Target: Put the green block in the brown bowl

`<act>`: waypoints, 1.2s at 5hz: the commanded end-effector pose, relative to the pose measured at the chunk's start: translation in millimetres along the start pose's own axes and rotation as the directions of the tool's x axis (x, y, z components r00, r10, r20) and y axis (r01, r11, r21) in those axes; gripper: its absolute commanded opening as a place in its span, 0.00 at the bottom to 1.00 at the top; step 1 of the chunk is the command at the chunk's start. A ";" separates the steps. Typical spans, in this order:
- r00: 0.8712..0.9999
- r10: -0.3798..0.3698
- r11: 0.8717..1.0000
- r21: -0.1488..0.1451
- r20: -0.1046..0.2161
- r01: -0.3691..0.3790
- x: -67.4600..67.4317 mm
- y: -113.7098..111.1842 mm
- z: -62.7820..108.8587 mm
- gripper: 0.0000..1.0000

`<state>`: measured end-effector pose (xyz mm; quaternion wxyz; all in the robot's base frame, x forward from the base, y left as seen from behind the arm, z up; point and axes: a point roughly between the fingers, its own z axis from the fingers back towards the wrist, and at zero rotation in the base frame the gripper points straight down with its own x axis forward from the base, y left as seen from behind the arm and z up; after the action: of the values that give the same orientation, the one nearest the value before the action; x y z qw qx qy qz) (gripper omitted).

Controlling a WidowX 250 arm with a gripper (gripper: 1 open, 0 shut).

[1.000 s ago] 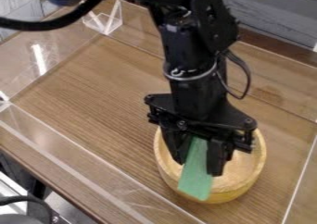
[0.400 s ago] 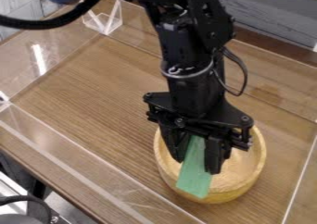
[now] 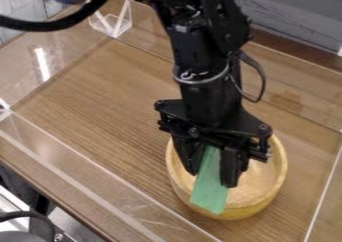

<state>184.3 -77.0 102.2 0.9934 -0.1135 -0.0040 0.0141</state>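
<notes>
My black gripper (image 3: pixel 218 164) points steeply down over the brown bowl (image 3: pixel 267 194), a round light wooden bowl near the table's front edge. Its fingers are shut on the green block (image 3: pixel 211 191), a slim bright green bar. The block hangs tilted from the fingers, its lower end over the bowl's front rim. Whether that end touches the bowl I cannot tell. The arm hides the bowl's back part.
The wooden tabletop (image 3: pixel 94 96) is enclosed by clear acrylic walls (image 3: pixel 40 136) at the left and front. A small clear stand (image 3: pixel 112 24) sits at the far back left. A dark cable (image 3: pixel 40 26) runs across the top left.
</notes>
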 end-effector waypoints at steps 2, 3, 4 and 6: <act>1.000 0.003 1.000 -0.016 0.030 -0.002 5.8 0.0 5.5 0.00; 1.000 0.002 1.000 -0.019 0.029 -0.002 5.5 0.6 4.7 0.00; 1.000 0.002 1.000 -0.021 0.028 -0.001 5.1 1.2 3.8 0.00; 1.000 0.001 1.000 -0.026 0.027 0.000 4.3 2.7 2.5 0.00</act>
<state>183.6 -74.3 98.7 0.9924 -0.1221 -0.0045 0.0120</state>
